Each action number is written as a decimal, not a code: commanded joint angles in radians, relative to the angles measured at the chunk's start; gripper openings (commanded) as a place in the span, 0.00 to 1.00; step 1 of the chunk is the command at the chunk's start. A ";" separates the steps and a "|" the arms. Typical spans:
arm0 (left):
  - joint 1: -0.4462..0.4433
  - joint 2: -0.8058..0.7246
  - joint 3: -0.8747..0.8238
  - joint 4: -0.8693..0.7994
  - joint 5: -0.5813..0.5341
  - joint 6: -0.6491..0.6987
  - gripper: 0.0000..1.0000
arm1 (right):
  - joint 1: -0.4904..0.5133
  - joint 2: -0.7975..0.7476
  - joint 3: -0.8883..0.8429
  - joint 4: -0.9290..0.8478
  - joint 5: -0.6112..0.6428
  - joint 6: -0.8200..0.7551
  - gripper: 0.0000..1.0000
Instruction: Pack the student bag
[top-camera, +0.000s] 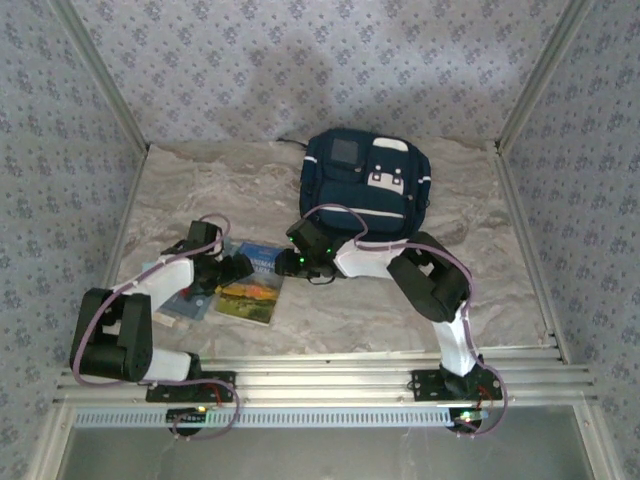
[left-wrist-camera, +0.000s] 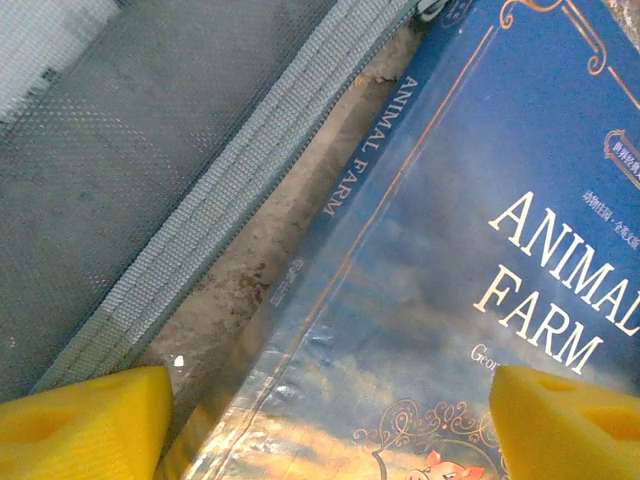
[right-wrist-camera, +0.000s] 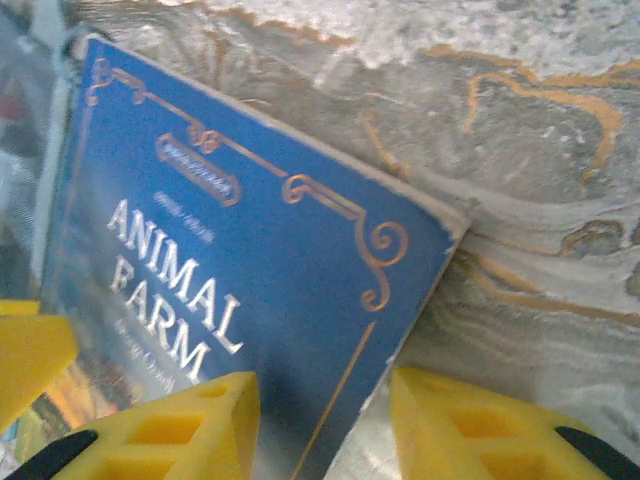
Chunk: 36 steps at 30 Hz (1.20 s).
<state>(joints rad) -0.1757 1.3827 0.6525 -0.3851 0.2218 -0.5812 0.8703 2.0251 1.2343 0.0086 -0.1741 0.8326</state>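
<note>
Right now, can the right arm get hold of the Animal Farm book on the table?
Probably yes. The right gripper hangs at the book's edge, its open fingers one over the cover and one over bare table, nothing between. The book seems to lie flat, so getting under it may be hard.

You're in a robot test booth — aluminium frame posts (top-camera: 108, 85) and patterned backdrop walls (top-camera: 300, 60) stand beyond your jaws, a marble-look tabletop (top-camera: 220, 185) lies beneath them.

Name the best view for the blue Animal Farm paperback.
Left wrist: the blue Animal Farm paperback is sharp, cover title and spine lettering readable. Right wrist shows its upper cover and corner, softer. Top external shows it small, partly covered.
</note>
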 joint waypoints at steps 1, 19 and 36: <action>-0.028 0.001 -0.033 0.028 0.140 -0.065 0.82 | -0.037 0.023 0.023 0.018 0.006 0.025 0.41; -0.079 -0.070 0.018 -0.064 0.057 -0.085 0.87 | -0.053 -0.077 0.028 -0.199 0.022 -0.143 0.58; -0.103 -0.006 -0.146 0.280 0.211 -0.023 0.76 | -0.016 -0.015 0.002 -0.159 -0.025 -0.073 0.32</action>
<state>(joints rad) -0.2546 1.3224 0.5560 -0.3016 0.3038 -0.6373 0.8577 1.9755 1.2400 -0.1505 -0.1806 0.7403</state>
